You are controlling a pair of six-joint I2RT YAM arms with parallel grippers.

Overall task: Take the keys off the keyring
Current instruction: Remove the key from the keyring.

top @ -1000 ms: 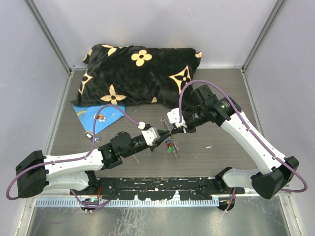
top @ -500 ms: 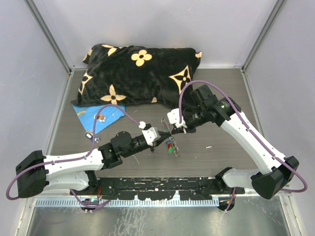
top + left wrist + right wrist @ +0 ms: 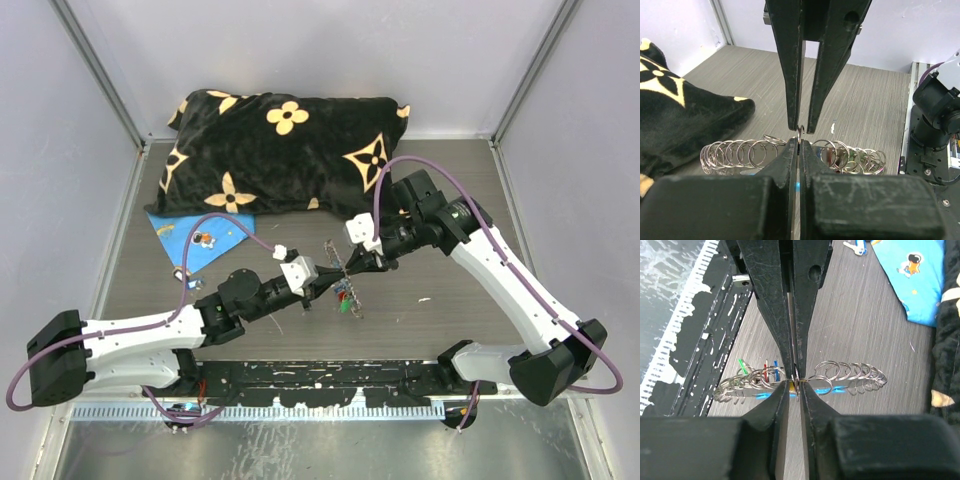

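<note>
Left wrist, keyring pinched in left gripper

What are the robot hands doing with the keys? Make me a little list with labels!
left gripper: shut on the keyring
right gripper: slightly open around one ring, tip to tip with the left gripper
keyring: a row of linked rings reaching out to both sides of the grip
keys: red, blue and green heads, among the rings at one end, not yet off
behind: pillow, black with tan flowers; blue sheet beside it
</note>
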